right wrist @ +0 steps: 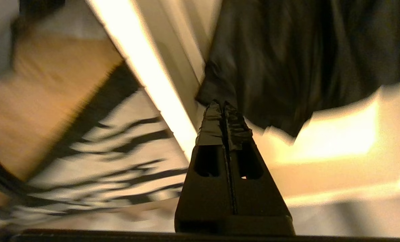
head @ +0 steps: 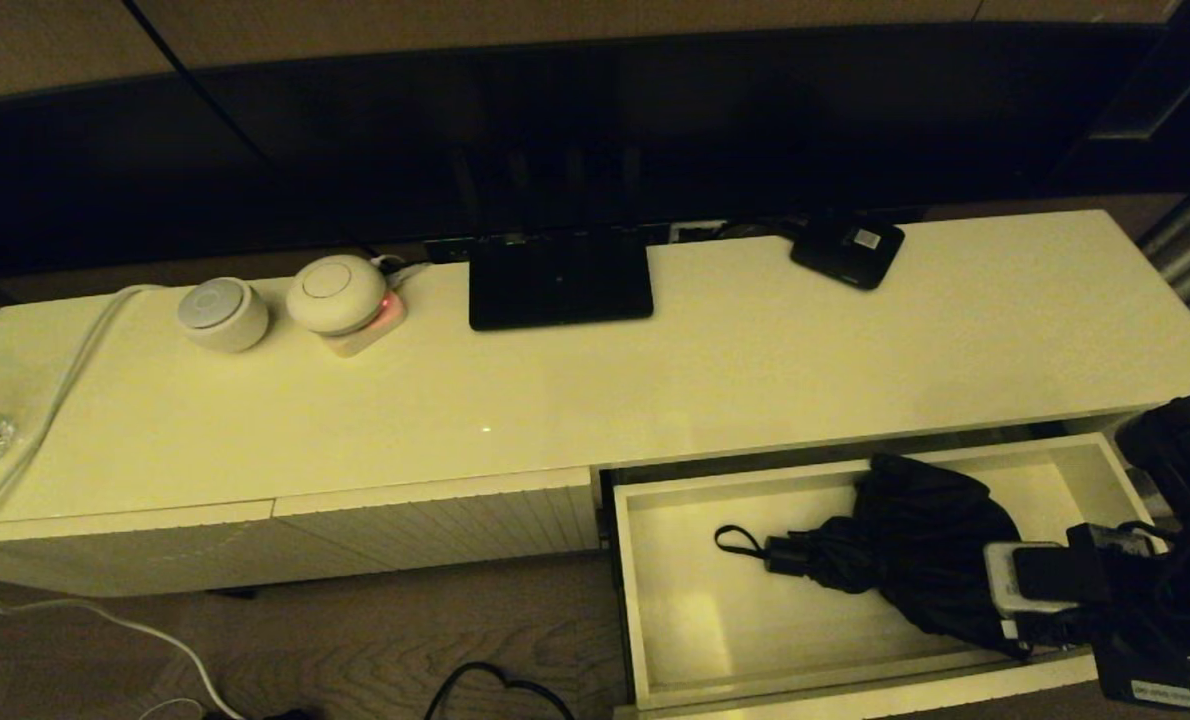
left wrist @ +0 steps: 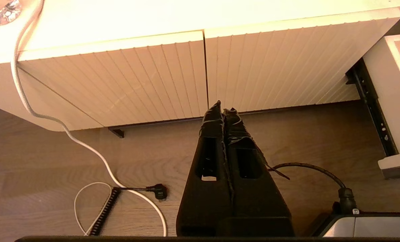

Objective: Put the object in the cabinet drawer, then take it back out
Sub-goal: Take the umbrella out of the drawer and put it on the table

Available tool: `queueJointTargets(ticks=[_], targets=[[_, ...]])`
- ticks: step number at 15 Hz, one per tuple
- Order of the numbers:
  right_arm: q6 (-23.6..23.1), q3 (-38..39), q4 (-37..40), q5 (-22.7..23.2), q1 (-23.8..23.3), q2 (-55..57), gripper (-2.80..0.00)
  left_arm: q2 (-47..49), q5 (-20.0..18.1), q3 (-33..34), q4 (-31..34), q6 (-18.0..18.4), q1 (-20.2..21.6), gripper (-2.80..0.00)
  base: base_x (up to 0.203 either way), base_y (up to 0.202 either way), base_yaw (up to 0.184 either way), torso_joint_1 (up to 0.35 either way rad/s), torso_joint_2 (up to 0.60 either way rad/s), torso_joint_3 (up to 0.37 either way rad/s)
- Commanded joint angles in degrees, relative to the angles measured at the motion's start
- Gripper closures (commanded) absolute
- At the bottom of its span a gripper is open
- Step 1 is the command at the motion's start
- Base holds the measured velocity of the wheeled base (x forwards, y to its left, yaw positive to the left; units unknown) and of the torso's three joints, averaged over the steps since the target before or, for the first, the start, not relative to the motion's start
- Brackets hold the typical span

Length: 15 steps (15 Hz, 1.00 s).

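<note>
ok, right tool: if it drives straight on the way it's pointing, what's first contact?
Probably the umbrella. The right tool, shut, points at the edge of its black fabric, close to the drawer wall. The wrist view is blurred, so it could graze that wall first.

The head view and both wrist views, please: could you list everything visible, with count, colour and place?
Umbrella: one, black, lying in the open drawer, handle and wrist loop toward the robot's left.
Drawer: one, cream-white, pulled out at the cabinet's right.
Cabinet: one, cream-white, spanning the scene.
Round devices: two, white, on the cabinet top's left rear.
Monitor base: one, black, centre rear.
Small flat box: one, black with white label, right rear.
Cable: one, white, trailing off the left end to the floor.
Right gripper: shut, at the umbrella fabric by the drawer's edge.
Left gripper: shut, low before the ribbed panels.
</note>
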Motion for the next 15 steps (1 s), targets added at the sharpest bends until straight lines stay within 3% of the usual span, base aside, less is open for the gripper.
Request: queueJointTargets(ticks=[1, 2, 3, 15], targets=[[-13.1, 0.4, 0.1, 2.9, -1.1, 0.3, 0.00, 0.0, 0.0, 0.2, 0.0, 0.0, 0.0, 0.00, 0.000, 0.000, 0.000, 0.000, 0.00, 0.000], [-14.6, 0.5, 0.1, 3.3, -1.3, 1.1, 0.00, 0.0, 0.0, 0.2, 0.0, 0.0, 0.0, 0.00, 0.000, 0.000, 0.000, 0.000, 0.00, 0.000], [-15.1, 0.4, 0.0, 3.2, -1.3, 1.8, -2.80, 0.0, 0.0, 0.2, 0.0, 0.0, 0.0, 0.00, 0.000, 0.000, 0.000, 0.000, 0.00, 0.000], [-16.8, -8.6, -3.8, 3.0, -6.2, 12.8, -2.80, 0.0, 0.0, 0.2, 0.0, 0.0, 0.0, 0.00, 0.000, 0.000, 0.000, 0.000, 0.00, 0.000]])
